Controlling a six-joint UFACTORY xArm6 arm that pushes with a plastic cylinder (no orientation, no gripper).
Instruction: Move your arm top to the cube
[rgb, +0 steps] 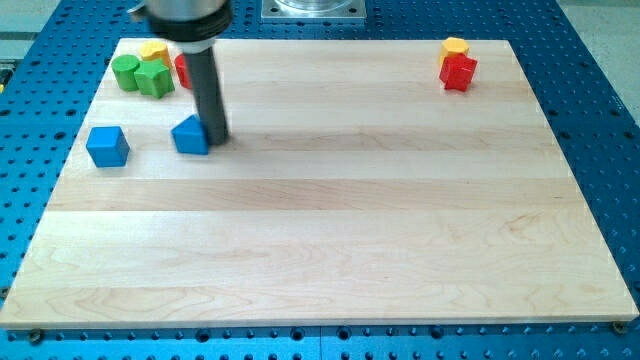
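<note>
A blue cube (107, 146) lies near the board's left edge. A blue triangular block (190, 135) lies to its right. My tip (216, 137) rests on the board just right of the blue triangular block, touching or nearly touching it, and well to the right of the blue cube. The dark rod rises from there toward the view's top.
At the top left are a green round block (125, 71), a green block (155, 79), a yellow block (153, 51) and a red block (182, 69) partly hidden by the rod. At the top right a yellow block (455, 47) sits above a red block (459, 72).
</note>
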